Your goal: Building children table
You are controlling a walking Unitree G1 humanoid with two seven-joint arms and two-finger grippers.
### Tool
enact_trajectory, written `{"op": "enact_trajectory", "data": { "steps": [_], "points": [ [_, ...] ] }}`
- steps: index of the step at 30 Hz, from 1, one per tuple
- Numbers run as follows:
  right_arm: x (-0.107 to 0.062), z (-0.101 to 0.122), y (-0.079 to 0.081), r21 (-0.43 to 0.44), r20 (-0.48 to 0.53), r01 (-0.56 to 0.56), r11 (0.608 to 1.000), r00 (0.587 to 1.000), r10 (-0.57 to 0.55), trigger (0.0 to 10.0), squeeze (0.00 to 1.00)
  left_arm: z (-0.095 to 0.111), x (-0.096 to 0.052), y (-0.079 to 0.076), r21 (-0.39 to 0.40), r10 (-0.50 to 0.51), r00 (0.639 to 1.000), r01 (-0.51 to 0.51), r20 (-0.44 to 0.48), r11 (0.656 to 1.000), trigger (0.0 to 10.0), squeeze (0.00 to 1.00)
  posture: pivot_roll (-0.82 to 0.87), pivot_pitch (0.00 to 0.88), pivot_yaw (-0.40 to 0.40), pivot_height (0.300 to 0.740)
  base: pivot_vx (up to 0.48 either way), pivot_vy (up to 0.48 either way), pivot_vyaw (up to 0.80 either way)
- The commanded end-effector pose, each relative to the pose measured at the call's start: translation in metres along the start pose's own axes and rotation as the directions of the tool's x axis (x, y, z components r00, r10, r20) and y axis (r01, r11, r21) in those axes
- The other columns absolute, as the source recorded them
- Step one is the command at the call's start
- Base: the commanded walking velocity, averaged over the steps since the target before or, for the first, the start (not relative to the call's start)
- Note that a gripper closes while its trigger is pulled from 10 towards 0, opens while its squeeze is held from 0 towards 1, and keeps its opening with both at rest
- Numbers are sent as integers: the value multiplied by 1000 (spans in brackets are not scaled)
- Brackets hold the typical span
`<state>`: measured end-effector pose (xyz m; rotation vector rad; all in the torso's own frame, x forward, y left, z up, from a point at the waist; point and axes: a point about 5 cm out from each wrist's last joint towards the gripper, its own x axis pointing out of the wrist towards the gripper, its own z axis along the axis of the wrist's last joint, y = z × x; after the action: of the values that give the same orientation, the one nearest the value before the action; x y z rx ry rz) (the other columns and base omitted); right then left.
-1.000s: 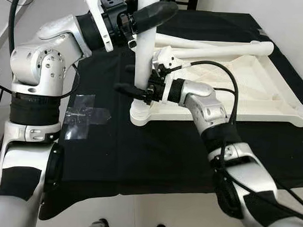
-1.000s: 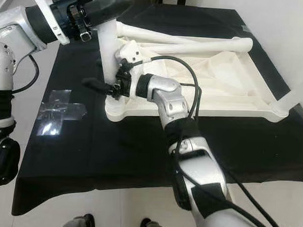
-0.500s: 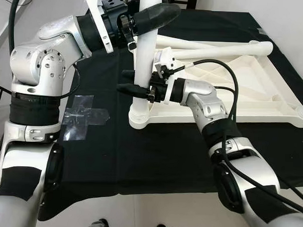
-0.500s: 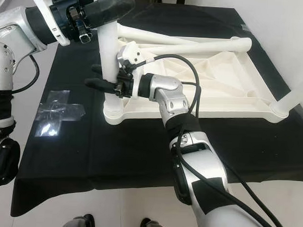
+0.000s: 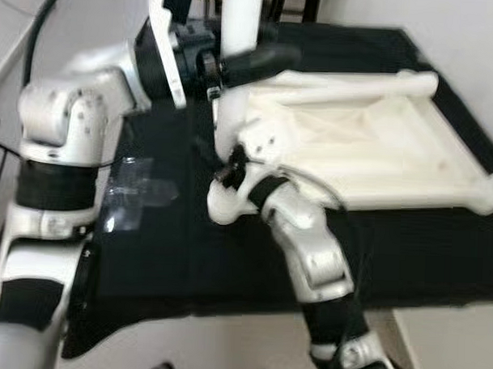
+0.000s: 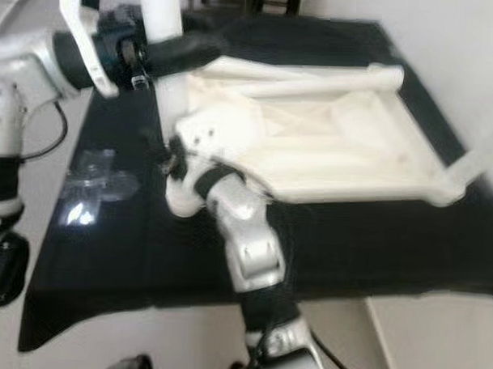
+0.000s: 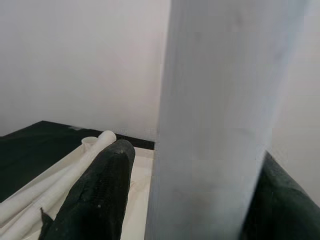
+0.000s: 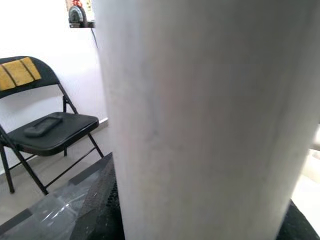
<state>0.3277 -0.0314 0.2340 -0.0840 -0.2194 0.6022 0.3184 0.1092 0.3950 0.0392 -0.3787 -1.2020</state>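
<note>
The white table top (image 5: 409, 170) lies upside down on a black cloth. One white table leg (image 5: 230, 111) stands upright in its near left corner. High on that leg my left gripper (image 5: 263, 51) is shut, and the left wrist view has the leg (image 7: 220, 125) between the black fingers (image 7: 100, 195). Low on the leg, just above the corner socket, sits my right gripper (image 5: 223, 163). In the right wrist view the leg (image 8: 210, 120) is very close, with a black finger (image 8: 102, 205) on each side. Both eye views are blurred.
Two loose white legs (image 5: 355, 83) lie across the far side of the table top. Clear tape (image 5: 133, 193) is stuck to the cloth on the left. A black folding chair (image 8: 45, 130) stands beyond the table. A white wall runs along the right.
My right forearm has swung from the right side round to the near side of the leg, and its gripper has stayed low on the leg. The left gripper has kept its hold. The head camera view has blurred.
</note>
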Motion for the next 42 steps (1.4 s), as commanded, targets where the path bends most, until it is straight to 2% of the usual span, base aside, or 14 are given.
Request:
{"op": "enact_trajectory", "data": {
  "steps": [1, 9, 10, 13, 14, 24, 25, 26, 27, 33, 34, 39, 40, 42],
  "points": [
    [1, -52, 29, 149, -247, 10, 989, 969, 28, 0, 0, -1, 3, -3, -1, -15, 1000, 15, -7, 1000, 10000, 0, 168, 262, -78, 740, 0, 0, 0],
    [20, -38, 12, 127, -193, 8, 992, 981, 17, 0, 0, -2, 8, -4, 2, -31, 1000, 31, 8, 1000, 9451, 0, 148, 227, -86, 740, 0, 0, 0],
    [25, -33, 6, 116, -180, 6, 993, 983, 15, 4667, 0, -3, 9, -4, 2, -34, 999, 34, 11, 999, 0, 0, 148, 227, -86, 740, 0, 0, 0],
    [27, -30, 2, 106, -174, 3, 994, 985, 15, 4667, 0, -3, 9, -4, 2, -37, 999, 37, 11, 999, 0, 0, 148, 227, -86, 740, 0, 0, 0],
    [28, -26, -2, 98, -165, -10, 995, 986, 26, 10000, 0, -2, 9, -4, 2, -38, 999, 38, 12, 999, 0, 0, 154, 223, -85, 740, 0, 0, 0],
    [31, 5, -22, 30, -70, -124, 992, 990, 126, 10000, 0, -1, 8, -5, 0, -41, 999, 41, 11, 999, 0, 0, 162, 223, -84, 740, 0, 0, 0],
    [32, 13, -29, -12, -47, -203, 979, 978, 202, 10000, 431, -1, 9, -5, -2, -42, 999, 42, 9, 999, 0, 0, 162, 223, -84, 740, 0, 0, 0],
    [32, 13, -29, -12, -47, -203, 979, 978, 202, 10000, 431, -1, 9, -5, -2, -42, 999, 42, 9, 999, 0, 0, 162, 223, -84, 740, 0, 0, 0],
    [30, 21, -30, -89, -36, -366, 926, 931, 364, 10000, 1000, -1, 9, -5, -3, -43, 999, 43, 7, 999, 0, 0, 162, 227, -82, 740, 0, 0, 0],
    [25, 35, -37, -191, -109, -745, 639, 663, 741, 10000, 1000, -2, 11, -7, -6, -51, 999, 51, 7, 999, 0, 0, 176, 242, -84, 740, 0, 0, 0],
    [27, 35, -37, -199, -132, -762, 617, 644, 753, 10000, 0, -2, 12, -7, -6, -53, 999, 53, 6, 999, 0, 0, 181, 247, -85, 740, 0, 0, 0],
    [36, 41, -34, -206, -115, -770, 604, 632, 766, 10000, 0, -1, 12, -8, -6, -56, 998, 56, 4, 998, 0, 0, 185, 252, -84, 740, 0, 0, 0],
    [38, 39, -32, -201, -122, -769, 607, 635, 763, 4000, 0, -1, 11, -9, -7, -57, 998, 57, 2, 998, 0, 0, 190, 257, -83, 740, 0, 0, 0],
    [40, 38, -30, -198, -126, -768, 609, 636, 761, 4000, 0, -2, 11, -9, -8, -57, 998, 57, 1, 998, 0, 0, 190, 257, -83, 740, 0, 0, 0]
  ]
}}
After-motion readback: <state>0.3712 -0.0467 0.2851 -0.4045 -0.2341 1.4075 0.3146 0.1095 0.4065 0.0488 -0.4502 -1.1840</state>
